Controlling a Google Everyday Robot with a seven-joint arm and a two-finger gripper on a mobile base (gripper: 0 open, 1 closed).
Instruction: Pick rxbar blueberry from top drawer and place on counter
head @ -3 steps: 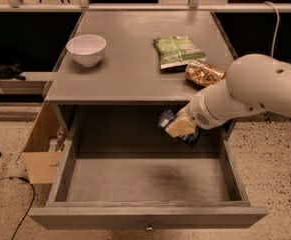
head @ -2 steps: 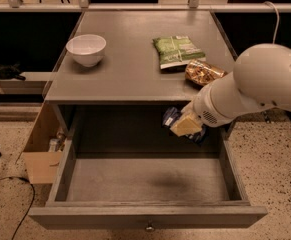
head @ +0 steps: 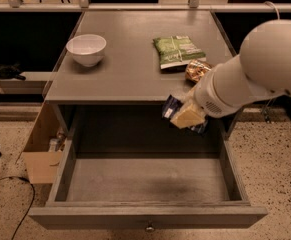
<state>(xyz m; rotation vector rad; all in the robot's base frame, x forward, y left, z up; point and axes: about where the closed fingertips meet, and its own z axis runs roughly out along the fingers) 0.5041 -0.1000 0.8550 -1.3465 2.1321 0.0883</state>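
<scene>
Nearest, the wide shallow grey wooden drawer [head: 145,216] stands pulled out, with a small round metal knob [head: 149,228] on its front. Left of it, a brown cardboard box [head: 41,156] sits on the speckled floor [head: 270,164]. Over the drawer's far right part, just at the near edge of the flat matte grey bench [head: 130,74], the robot's pale two-finger tool [head: 184,116] is clamped on the small flat dark navy-blue wrapped bar [head: 170,107]. The bar hangs tilted in the air, apart from the drawer floor. Farther off on the bench, a crinkly orange-brown packet [head: 197,70] lies near the right edge. A green snack bag [head: 177,51] lies just beyond it, and a round white bowl [head: 86,49] stands to the left.
</scene>
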